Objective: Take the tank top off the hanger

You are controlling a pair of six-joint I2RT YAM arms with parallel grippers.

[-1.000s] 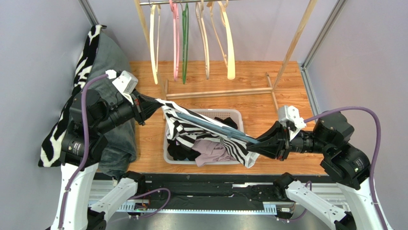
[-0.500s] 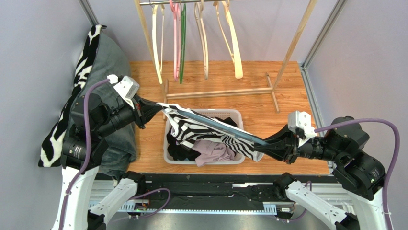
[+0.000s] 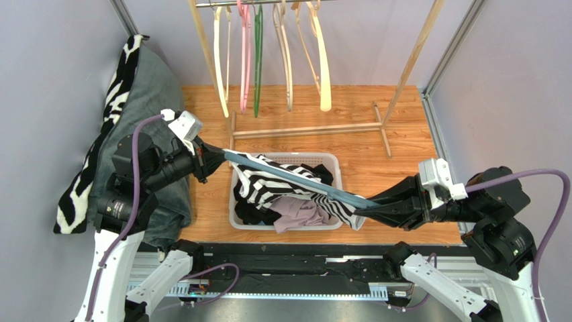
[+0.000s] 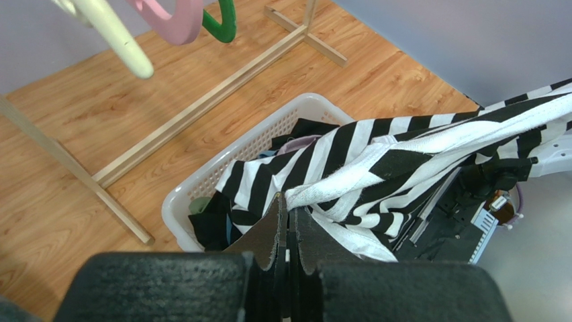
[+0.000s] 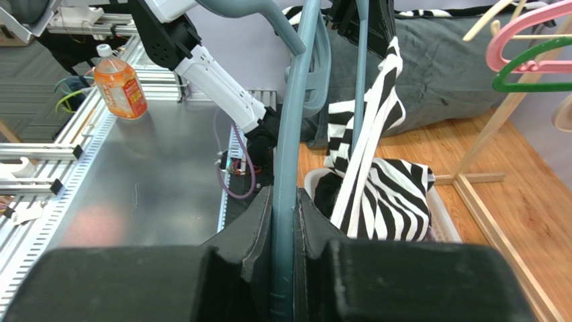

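The black-and-white striped tank top (image 3: 263,188) hangs on a blue-grey hanger (image 3: 295,180) over the white laundry basket (image 3: 315,155). The hanger slants from upper left to lower right, and its left end shows bare. My left gripper (image 3: 218,158) is shut on the tank top's white edge, seen in the left wrist view (image 4: 290,201) with the striped cloth (image 4: 403,147) stretching away to the right. My right gripper (image 3: 368,204) is shut on the hanger's lower right end. In the right wrist view my gripper (image 5: 285,201) clamps the hanger (image 5: 295,114), and the tank top (image 5: 389,194) droops into the basket.
The basket holds dark and lilac clothes (image 3: 299,211). A wooden rack (image 3: 305,129) with several empty hangers (image 3: 289,54) stands behind it. A grey cushion with a zebra cloth (image 3: 144,87) lies at the left. An orange bottle (image 5: 121,90) stands on the metal bench.
My right gripper has lifted its end of the hanger. The tank top has slid down the hanger, baring its left end. My left gripper has shifted slightly down.
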